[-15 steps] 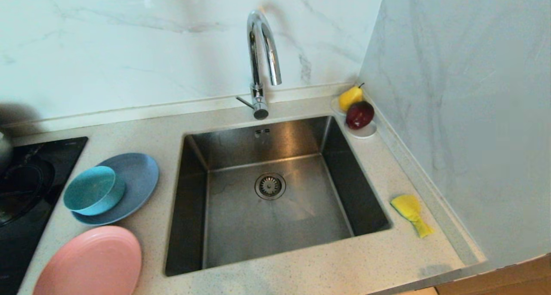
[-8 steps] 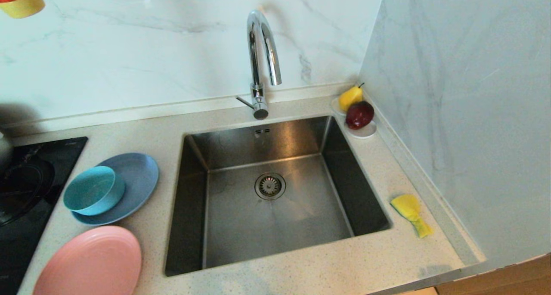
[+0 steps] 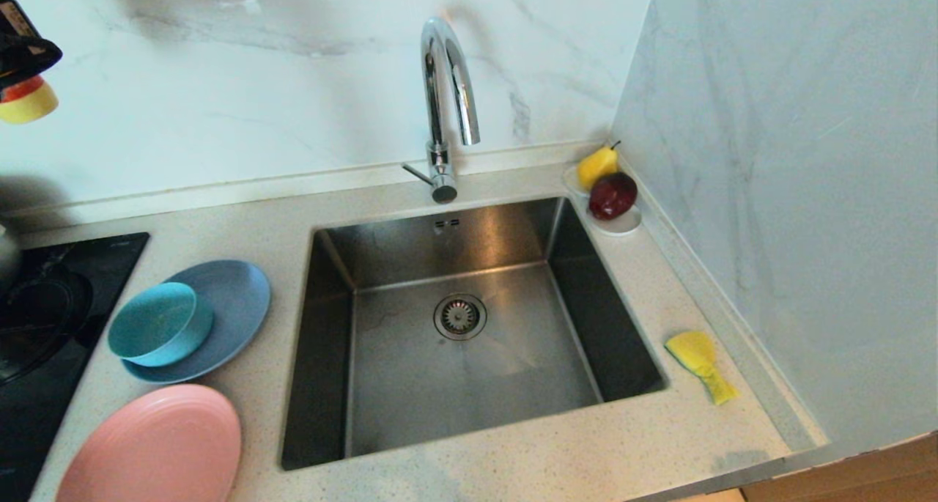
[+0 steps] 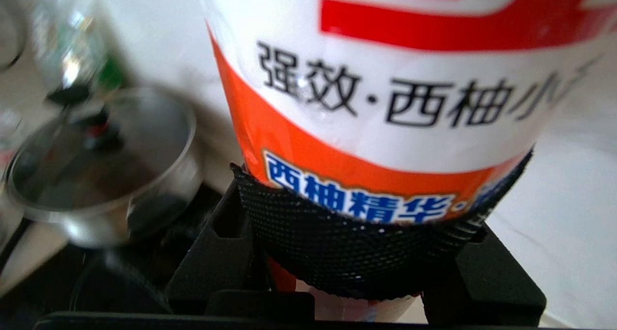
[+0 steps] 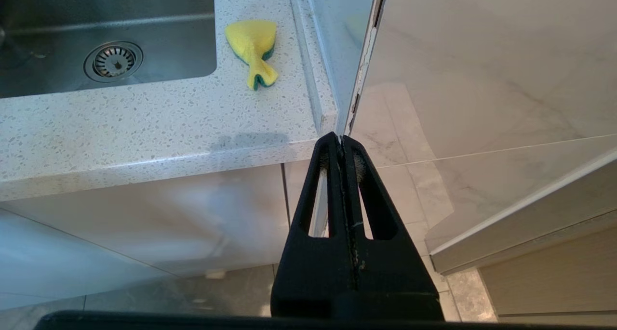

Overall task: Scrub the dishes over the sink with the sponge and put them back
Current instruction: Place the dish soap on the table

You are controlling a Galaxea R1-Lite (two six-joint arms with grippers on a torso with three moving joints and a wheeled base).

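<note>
The steel sink [image 3: 410,392] is set in the speckled counter. To its left a teal bowl [image 3: 157,322] sits on the grey-blue plate [image 3: 238,297], with the pink plate [image 3: 154,447] nearer the front. The yellow sponge [image 3: 700,363] [image 5: 253,46] lies crumpled on the counter to the sink's right. High at the far left, my left gripper [image 3: 22,51] [image 4: 352,253] is shut on a white and orange detergent bottle [image 4: 385,79] [image 3: 26,105]. My right gripper [image 5: 341,142] is shut and empty, parked higher than the counter, just out past its front right corner.
A chrome faucet [image 3: 447,99] arches over the sink's back edge. A white saucer [image 3: 623,227] with a pear and a red fruit sits in the back right corner. The black stovetop [image 3: 66,267] is at left, with a lidded steel pot [image 4: 96,161]. A marble wall bounds the right side.
My left gripper with the bottle has come into the head view at the upper left and moved lower. Dishes, sponge and right arm have not moved.
</note>
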